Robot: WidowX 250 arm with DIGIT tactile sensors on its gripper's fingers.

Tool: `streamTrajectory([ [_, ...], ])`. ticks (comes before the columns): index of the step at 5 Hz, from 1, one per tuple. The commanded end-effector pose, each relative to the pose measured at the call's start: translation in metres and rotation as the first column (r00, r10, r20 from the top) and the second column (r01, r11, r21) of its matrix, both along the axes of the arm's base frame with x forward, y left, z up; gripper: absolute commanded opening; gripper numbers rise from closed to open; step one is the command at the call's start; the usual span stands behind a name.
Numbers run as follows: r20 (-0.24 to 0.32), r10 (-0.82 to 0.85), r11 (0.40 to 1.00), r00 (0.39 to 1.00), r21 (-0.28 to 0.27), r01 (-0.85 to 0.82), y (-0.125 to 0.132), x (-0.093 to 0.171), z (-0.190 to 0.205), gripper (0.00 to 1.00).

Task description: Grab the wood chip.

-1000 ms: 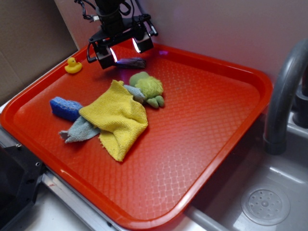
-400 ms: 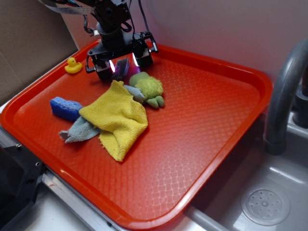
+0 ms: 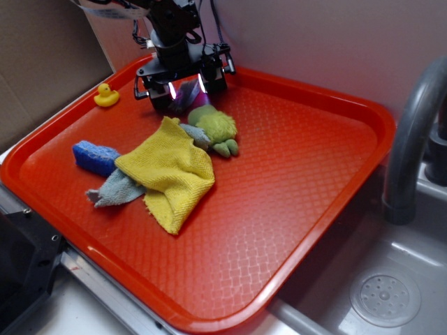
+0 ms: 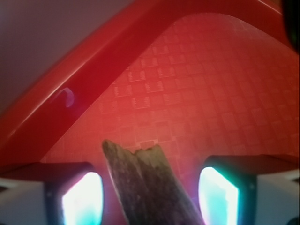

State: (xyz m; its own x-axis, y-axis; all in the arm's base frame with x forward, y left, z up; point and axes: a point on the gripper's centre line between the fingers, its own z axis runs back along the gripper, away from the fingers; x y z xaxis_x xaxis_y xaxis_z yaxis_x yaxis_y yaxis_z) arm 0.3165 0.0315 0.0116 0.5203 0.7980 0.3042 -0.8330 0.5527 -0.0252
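Red plastic tray (image 3: pixel 300 174), taken as landmark throughout. Far-left rim: yellow duck (image 3: pixel 106 95). Left part of the tray floor: blue sponge (image 3: pixel 96 157), touching a grey cloth (image 3: pixel 117 188). Centre-left: yellow cloth (image 3: pixel 170 169), lying over the grey one. Just beyond it: green plush toy (image 3: pixel 216 129). Far rim, behind the plush toy: end effector (image 3: pixel 186 88), lowered to the tray floor, fingers spread either side of the wood chip (image 4: pixel 147 190); the wrist view shows gaps between the chip and each lit pad (image 4: pixel 79 200). Right of the tray: grey faucet (image 3: pixel 412 139) and sink drain (image 3: pixel 385 299).
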Motion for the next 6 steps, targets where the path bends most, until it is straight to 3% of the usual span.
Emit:
streamTrajectory([
  [1,-0.005,0.002,1.0,1.0,-0.004,-0.002,0.009,-0.008,0.001,0.0],
  [3,-0.003,-0.007,1.0,1.0,-0.001,0.007,0.012,-0.007,0.003,0.0],
  [4,0.004,-0.193,0.981,0.981,-0.016,0.193,0.01,-0.008,0.028,0.0],
  [5,0.072,-0.429,0.901,0.901,-0.035,0.432,-0.008,-0.021,0.077,0.0],
  [6,0.129,-0.542,0.805,0.831,-0.206,0.557,-0.034,-0.04,0.127,0.0],
])
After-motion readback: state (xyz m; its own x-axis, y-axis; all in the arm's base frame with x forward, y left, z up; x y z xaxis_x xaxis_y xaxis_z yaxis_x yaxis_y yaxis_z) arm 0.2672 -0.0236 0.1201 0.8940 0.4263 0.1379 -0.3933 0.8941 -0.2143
